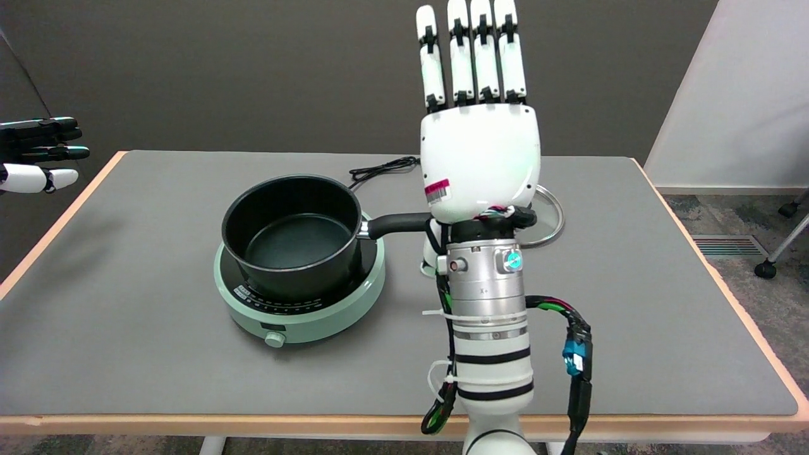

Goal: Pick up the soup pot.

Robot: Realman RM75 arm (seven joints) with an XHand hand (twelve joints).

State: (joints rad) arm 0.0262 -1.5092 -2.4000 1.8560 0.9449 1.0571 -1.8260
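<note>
Grey table, then mint hotplate with the black soup pot sitting on it, then right hand empty, fingers straight up beside the handle: easy to clip it and shove the pot sideways, or snag that cord.

We see the right hand only from its back, so the palm and most of the thumb are hidden. It covers the far end of the pot handle at 3 o'clock of the pot; contact there cannot be judged. The glass lid shows only an arc of rim behind the hand. The cooker's panel markings are too small to read. The right arm is cut off at the bottom edge.
</note>
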